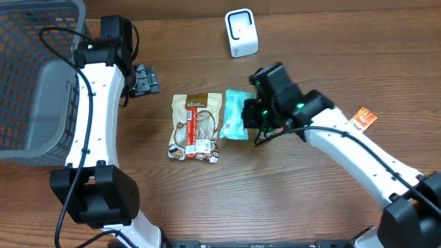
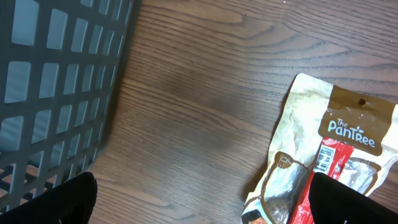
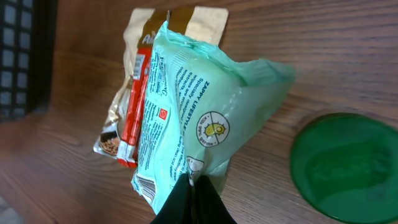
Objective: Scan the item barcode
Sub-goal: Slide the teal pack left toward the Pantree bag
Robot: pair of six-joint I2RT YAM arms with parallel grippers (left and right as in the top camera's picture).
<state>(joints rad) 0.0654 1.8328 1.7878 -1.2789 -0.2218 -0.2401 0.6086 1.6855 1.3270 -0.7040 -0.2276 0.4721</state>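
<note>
A mint-green packet point(image 1: 235, 114) hangs in the air above mid-table, and my right gripper point(image 1: 256, 126) is shut on its right edge. In the right wrist view the packet point(image 3: 193, 118) bulges up from the pinched fingers point(image 3: 194, 199), with a barcode at its lower left corner. A white barcode scanner point(image 1: 241, 32) stands at the back of the table. My left gripper point(image 1: 141, 79) hovers open over bare wood left of a tan snack pouch point(image 1: 196, 126); its fingertips point(image 2: 62, 199) frame the pouch point(image 2: 323, 155) at the right.
A grey plastic basket point(image 1: 34, 76) fills the far left; its wall point(image 2: 56, 81) shows in the left wrist view. A small orange sachet point(image 1: 362, 119) lies at the right. A round green object sits on the wood beside the packet.
</note>
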